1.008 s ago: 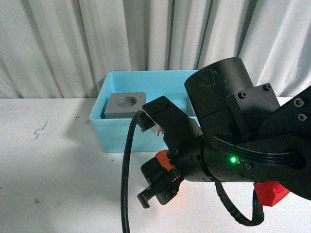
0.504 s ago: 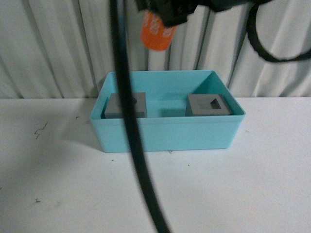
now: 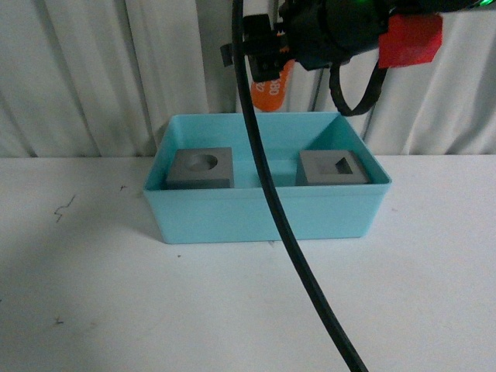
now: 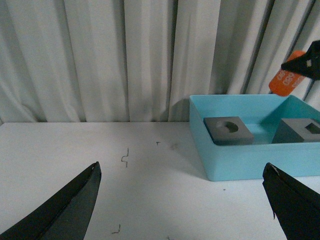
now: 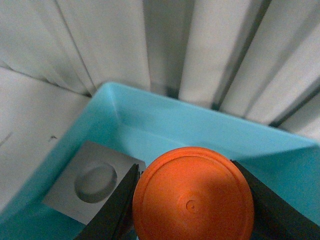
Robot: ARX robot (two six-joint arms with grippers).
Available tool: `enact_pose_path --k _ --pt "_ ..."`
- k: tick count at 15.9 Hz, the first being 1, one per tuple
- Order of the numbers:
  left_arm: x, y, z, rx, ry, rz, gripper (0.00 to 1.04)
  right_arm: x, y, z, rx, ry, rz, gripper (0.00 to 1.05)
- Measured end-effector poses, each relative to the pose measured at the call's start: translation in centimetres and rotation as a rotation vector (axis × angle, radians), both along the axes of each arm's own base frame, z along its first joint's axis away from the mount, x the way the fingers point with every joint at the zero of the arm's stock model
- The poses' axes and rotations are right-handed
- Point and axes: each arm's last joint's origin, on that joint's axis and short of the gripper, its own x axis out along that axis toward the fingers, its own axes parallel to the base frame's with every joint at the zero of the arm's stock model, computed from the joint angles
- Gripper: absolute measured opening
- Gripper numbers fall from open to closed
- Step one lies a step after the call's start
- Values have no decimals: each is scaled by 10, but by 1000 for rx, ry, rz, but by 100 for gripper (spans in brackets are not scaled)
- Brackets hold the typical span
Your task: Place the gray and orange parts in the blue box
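above the blue box [image 3: 267, 213], the right gripper [image 3: 267, 66] hung with its jaws closed against the sides of the orange cylinder [image 3: 273, 89], held well clear of the floor of the box. below the gripper and to its left lay the gray cube with a round recess [image 3: 200, 168]; below and to its right lay the gray cube with a square recess [image 3: 333, 167], both inside the box and well apart. the left gripper [image 4: 180, 200] stood with jaws spread wide over the white table [image 4: 125, 170], holding nothing, beside the box.
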Motion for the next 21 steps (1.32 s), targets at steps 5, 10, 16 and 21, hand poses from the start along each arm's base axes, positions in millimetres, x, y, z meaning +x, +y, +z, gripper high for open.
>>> enact_pose_path --k 5,10,16,21 --pt "0 0 0 0 0 0 98 14 4 -71 -37 180 -78 48" --pt "0 0 0 0 0 0 98 22 11 -84 -8 210 -117 48" --pt "0 0 0 0 0 0 98 29 25 -98 14 251 -141 48" --pt "0 0 0 0 0 0 98 29 27 -104 28 249 -150 72"
